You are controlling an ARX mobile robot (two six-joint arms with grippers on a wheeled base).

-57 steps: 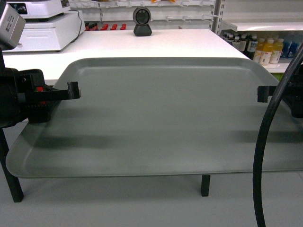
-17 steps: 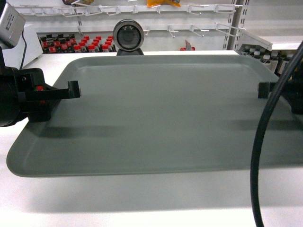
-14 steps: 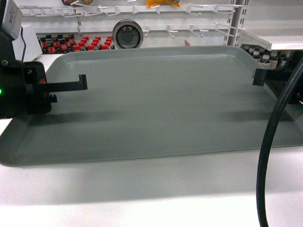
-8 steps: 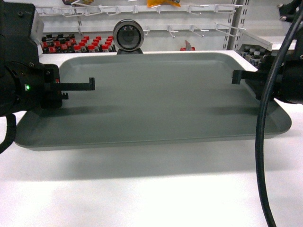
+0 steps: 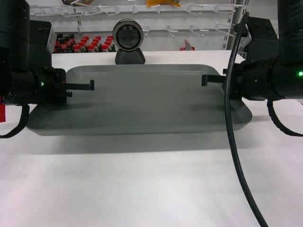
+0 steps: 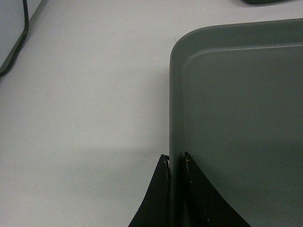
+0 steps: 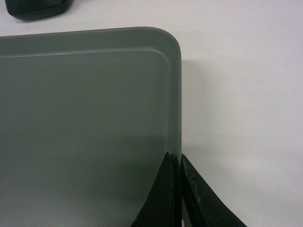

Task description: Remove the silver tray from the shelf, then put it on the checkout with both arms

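Silver tray (image 5: 137, 99) is sitting between the two grippers, long axis running left-right across the head view, each short rim pinched by one arm. Left gripper (image 6: 176, 170): fingers (image 6: 158, 194) nearly closed, clamping the left rim edge-on, one inside the tray, one outside. Right gripper (image 7: 175, 172): same thing mirrored, fingers (image 7: 199, 198) squeezing the right rim with only the rim's thickness between them. Both arms are gripping around mid-length of their rims, so neither is nearer; load looks shared evenly.

Tray is held over the white checkout surface (image 5: 142, 189), just in front of the round scanner (image 5: 129, 41). Shadow under the near edge is a wide band, so it's still held above the surface; can't tell exactly how high from these views. Wrist views are showing bare white surface just outside each rim.

Coming move, my read: straight down to the surface, then both grippers opening and backing outward along the long axis.
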